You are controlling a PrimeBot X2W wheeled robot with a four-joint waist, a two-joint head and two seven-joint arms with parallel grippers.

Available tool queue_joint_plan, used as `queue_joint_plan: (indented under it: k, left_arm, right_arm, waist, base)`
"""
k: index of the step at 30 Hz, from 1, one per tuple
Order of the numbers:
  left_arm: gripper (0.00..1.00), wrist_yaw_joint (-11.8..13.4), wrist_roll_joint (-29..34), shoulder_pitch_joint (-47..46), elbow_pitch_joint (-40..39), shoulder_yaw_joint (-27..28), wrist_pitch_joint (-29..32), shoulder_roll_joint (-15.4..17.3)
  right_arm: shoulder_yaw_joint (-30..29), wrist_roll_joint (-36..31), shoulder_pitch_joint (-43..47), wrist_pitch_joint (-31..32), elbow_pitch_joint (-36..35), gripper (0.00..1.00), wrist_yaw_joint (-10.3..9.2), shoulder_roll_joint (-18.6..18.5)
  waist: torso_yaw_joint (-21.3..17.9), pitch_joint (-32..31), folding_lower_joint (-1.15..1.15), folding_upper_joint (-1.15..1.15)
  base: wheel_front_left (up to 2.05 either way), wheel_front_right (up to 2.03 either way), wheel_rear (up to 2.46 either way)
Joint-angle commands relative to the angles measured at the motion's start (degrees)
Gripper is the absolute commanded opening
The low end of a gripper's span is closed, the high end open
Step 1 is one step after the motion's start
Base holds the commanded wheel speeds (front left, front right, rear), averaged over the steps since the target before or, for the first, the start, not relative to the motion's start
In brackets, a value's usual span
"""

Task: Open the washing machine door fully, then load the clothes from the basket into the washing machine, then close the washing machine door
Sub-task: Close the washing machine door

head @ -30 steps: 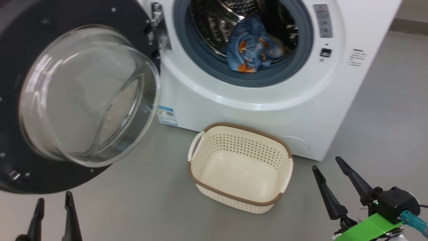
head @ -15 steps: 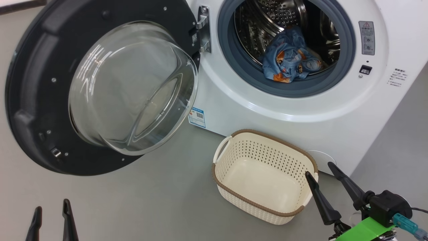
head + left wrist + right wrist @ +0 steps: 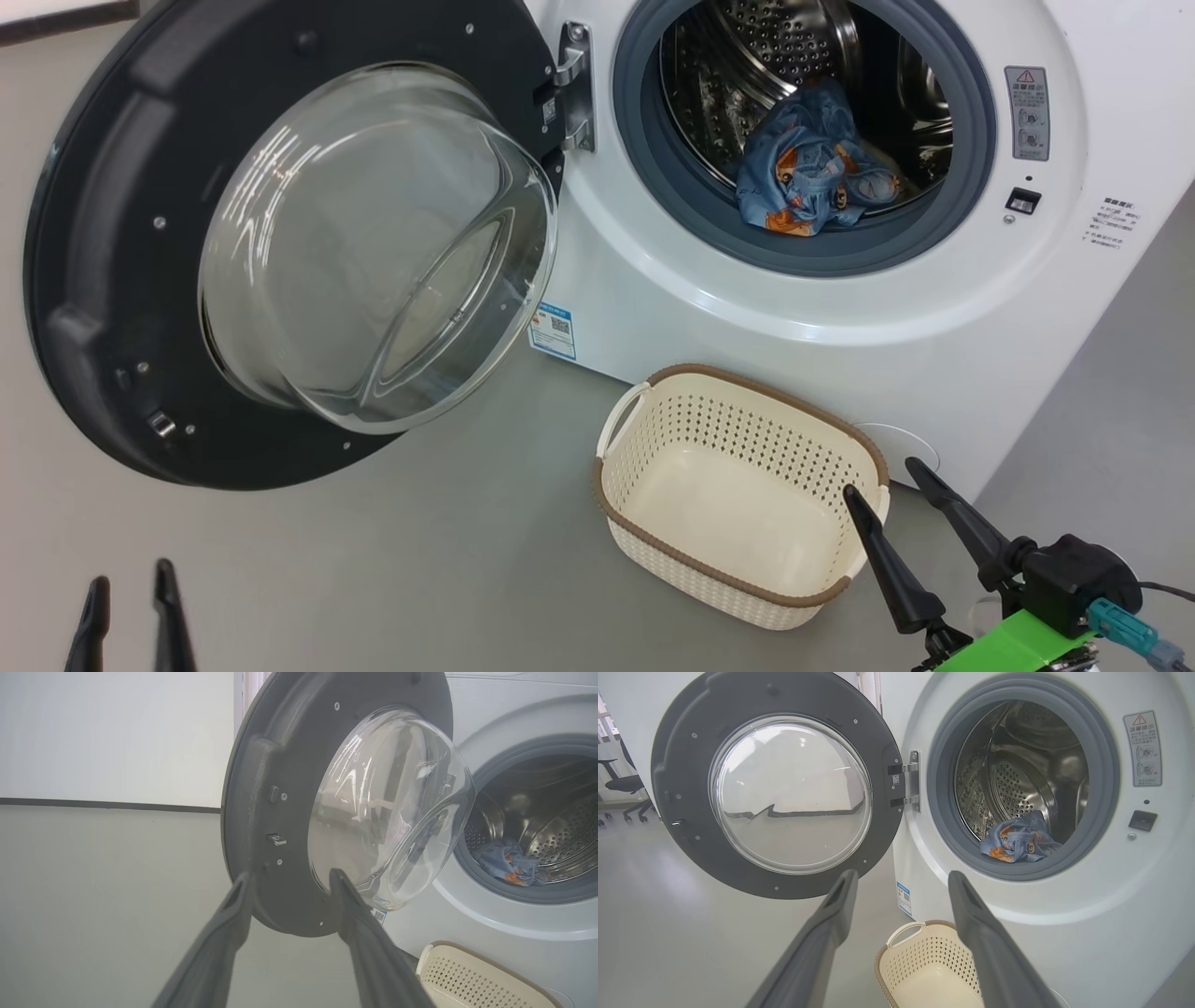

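While the one large, round, glossy black washing machine door (image 3: 121,233) with its bulging clear glass bowl stands wide open at nine o'clock in the head view, the one big white front-loading washing machine (image 3: 747,317) shows its perforated steel drum at one o'clock. In the drum lies a single crumpled bundle of the clothes (image 3: 812,177), soft light-blue fabric printed with orange-brown figures, low against the grey-blue rubber ring. How many garments make up the bundle is hard to tell. One small rectangular cream plastic basket (image 3: 747,429) with a brown rim sits on the grey floor at five o'clock, just in front of the machine, its bare bottom showing.

There are two grippers. The left gripper (image 3: 131,579) is at seven o'clock, mostly cut off by the bottom edge, its jaws spread around nothing. The right gripper (image 3: 882,478) is at four o'clock, its jaws also spread and holding nothing. One fingertip overlaps the basket's rim, and whether it touches is unclear. The machine's top is cut off.
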Motion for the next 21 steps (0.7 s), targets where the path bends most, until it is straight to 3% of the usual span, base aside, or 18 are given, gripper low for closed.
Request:
queue_joint_plan:
  k: [1, 4, 8, 14, 15, 21]
  left_arm:
    - [0.00, 0.0, -0.3, -2.1, -2.7, 2.6, -0.4, 1.4]
    - [0.00, 0.0, -1.5, -3.0, -4.0, 3.4, -0.4, 2.2]
    - [0.00, 0.0, -8.0, -7.5, -6.7, 5.8, -0.4, 6.4]
    - [0.00, 0.0, -25.1, -16.1, -5.3, 8.4, 0.4, 14.9]
    - [0.00, 0.0, -25.1, -16.1, -5.3, 8.4, 0.4, 14.9]
    - [0.00, 0.0, -42.3, -25.4, 2.1, 9.9, 5.9, 23.6]
  right_arm:
    - [0.4, 1.1, -1.1, -0.3, -1.3, 1.00, 0.25, -0.6]
    - [0.1, 1.0, -0.9, -0.3, -1.4, 1.00, 0.25, -0.6]
    - [-0.1, 0.8, -1.3, -0.3, -1.7, 1.00, 0.25, -0.8]
    - [0.0, 0.5, -2.4, -0.3, -1.9, 1.00, 0.25, -1.0]
    - [0.0, 0.5, -2.4, -0.3, -1.9, 1.00, 0.25, -1.0]
    - [0.0, 0.3, -3.7, -0.3, -2.1, 1.00, 0.25, -1.8]
  waist:
    - [0.0, 0.2, 0.00, 0.00]
    - [0.0, 0.6, 0.00, 0.00]
    - [-0.4, 2.3, 0.00, 0.00]
    - [-1.2, 4.8, 0.00, 0.00]
    - [-1.2, 4.8, 0.00, 0.00]
    - [-1.9, 7.5, 0.00, 0.00]
  base:
    - [0.00, 0.00, 0.00]
    - [0.00, 0.00, 0.00]
    - [0.00, 0.00, 0.00]
    - [0.00, 0.00, 0.00]
    - [0.00, 0.00, 0.00]
    - [0.00, 0.00, 0.00]
